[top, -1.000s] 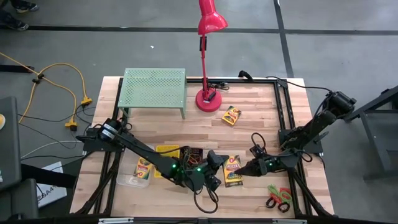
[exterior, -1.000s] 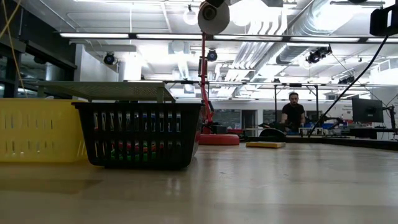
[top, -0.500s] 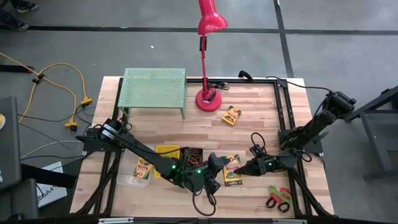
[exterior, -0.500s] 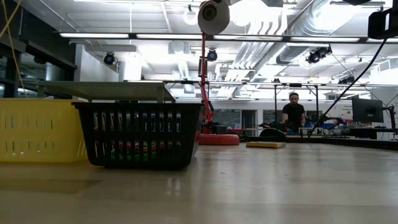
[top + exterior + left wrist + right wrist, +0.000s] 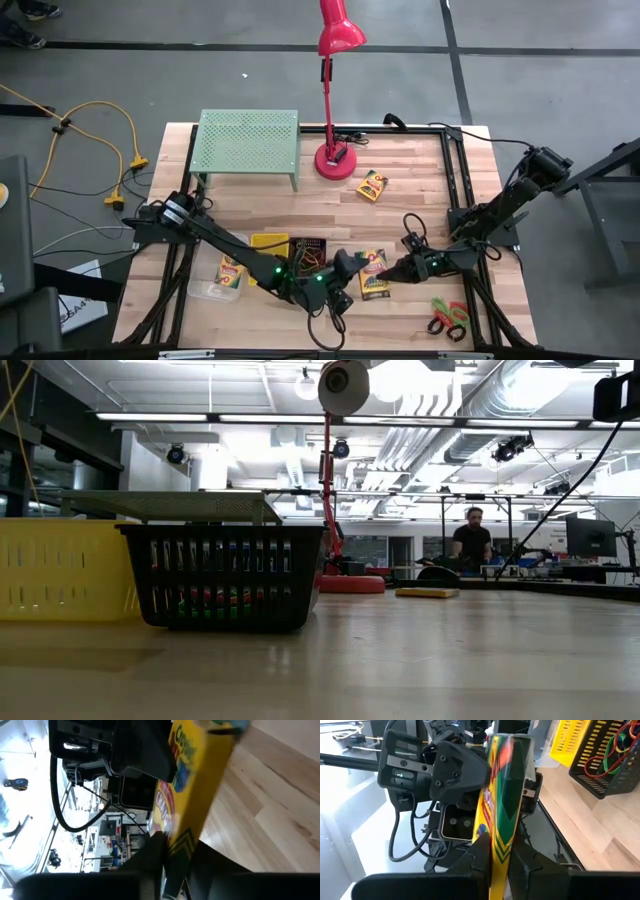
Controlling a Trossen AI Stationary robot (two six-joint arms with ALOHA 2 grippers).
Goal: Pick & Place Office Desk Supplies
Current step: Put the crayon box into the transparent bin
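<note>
The crayon box (image 5: 501,815) between both sets of jaws runs off the frame edge, its far end blurred.

Rack (image 5: 247,146) at the desk's (image 5: 400,215) back left, lamp (image 5: 333,90) just right of it, one crayon box (image 5: 373,185) near the lamp, scissors (image 5: 449,316) at the front right (well apart from the bins (image 5: 290,247))

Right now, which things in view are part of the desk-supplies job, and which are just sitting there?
Job: crayon box gripped between right hand and left hand; crayon box by the lamp; crayon box near the left edge; scissors; yellow bin; black mesh bin; clear bin.

Not job: red lamp; green rack.
</note>
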